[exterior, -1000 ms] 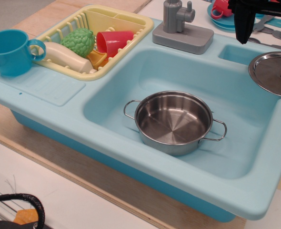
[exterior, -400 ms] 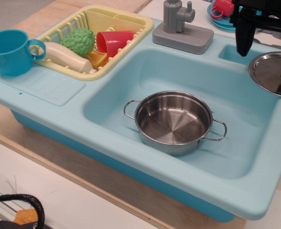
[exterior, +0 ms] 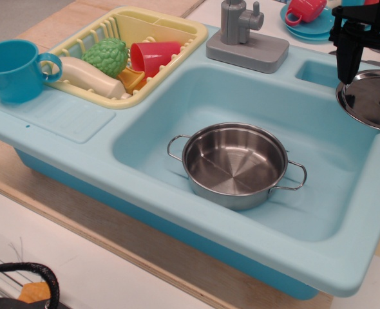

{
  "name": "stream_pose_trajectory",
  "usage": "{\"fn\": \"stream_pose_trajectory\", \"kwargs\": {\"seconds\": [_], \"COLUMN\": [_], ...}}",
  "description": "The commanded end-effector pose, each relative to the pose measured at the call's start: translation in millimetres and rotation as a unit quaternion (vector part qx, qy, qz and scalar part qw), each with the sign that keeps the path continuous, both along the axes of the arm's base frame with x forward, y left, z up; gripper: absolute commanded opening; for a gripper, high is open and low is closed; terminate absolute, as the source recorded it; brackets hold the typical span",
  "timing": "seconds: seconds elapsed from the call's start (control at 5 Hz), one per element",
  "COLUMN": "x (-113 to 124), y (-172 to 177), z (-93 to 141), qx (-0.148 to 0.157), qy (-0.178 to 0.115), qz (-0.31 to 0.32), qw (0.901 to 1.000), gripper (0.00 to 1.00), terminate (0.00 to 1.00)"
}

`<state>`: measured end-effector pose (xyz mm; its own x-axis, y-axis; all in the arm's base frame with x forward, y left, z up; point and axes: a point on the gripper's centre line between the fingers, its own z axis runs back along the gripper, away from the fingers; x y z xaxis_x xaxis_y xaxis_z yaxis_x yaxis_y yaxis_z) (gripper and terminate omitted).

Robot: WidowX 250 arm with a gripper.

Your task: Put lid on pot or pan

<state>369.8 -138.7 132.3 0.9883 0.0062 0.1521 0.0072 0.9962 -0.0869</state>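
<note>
The pot [exterior: 235,164] is a shallow steel pot with two wire loop handles. It stands upright and empty in the basin of the light-blue toy sink [exterior: 177,212]. The lid [exterior: 369,103], a shiny steel disc with a small knob, lies flat on the sink's right ledge, cut off by the frame edge. My black gripper [exterior: 372,72] hangs at the top right over the lid. Its left finger [exterior: 346,61] ends just above the lid's left rim, well away from the knob. The right finger is out of frame. The jaws stand wide apart and hold nothing.
A blue cup [exterior: 9,67] stands on the left ledge. A yellow dish rack [exterior: 167,22] holds a green vegetable, a red cup and a cream piece. A grey faucet [exterior: 241,35] stands behind the basin. A red cup on blue plates [exterior: 306,13] sits at the back.
My gripper has moved right and slightly down, from above the lid's back edge to closer over it. Its right finger has left the frame. The lid and pot have not moved.
</note>
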Motion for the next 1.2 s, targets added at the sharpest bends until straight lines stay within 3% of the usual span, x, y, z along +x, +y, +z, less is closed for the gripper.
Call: {"fn": "stream_pose_trajectory", "kwargs": {"seconds": [0.0,0.2,0.4,0.8,1.0], "x": [6,4,3,5,-5], "y": [-14,-14,-14,-17,-14], "z": [10,4,1,-4,5], "qx": [-0.021,-0.024,-0.026,-0.034,-0.023], "qy": [-0.019,-0.019,-0.016,0.005,0.008], "qz": [-0.011,-0.007,-0.004,-0.005,0.016], "qw": [0.9995,0.9995,0.9995,0.9994,0.9996], "gripper": [1.00,1.00,0.00,0.00,0.00], "terminate": [0.00,0.00,0.00,0.00,0.00]}}
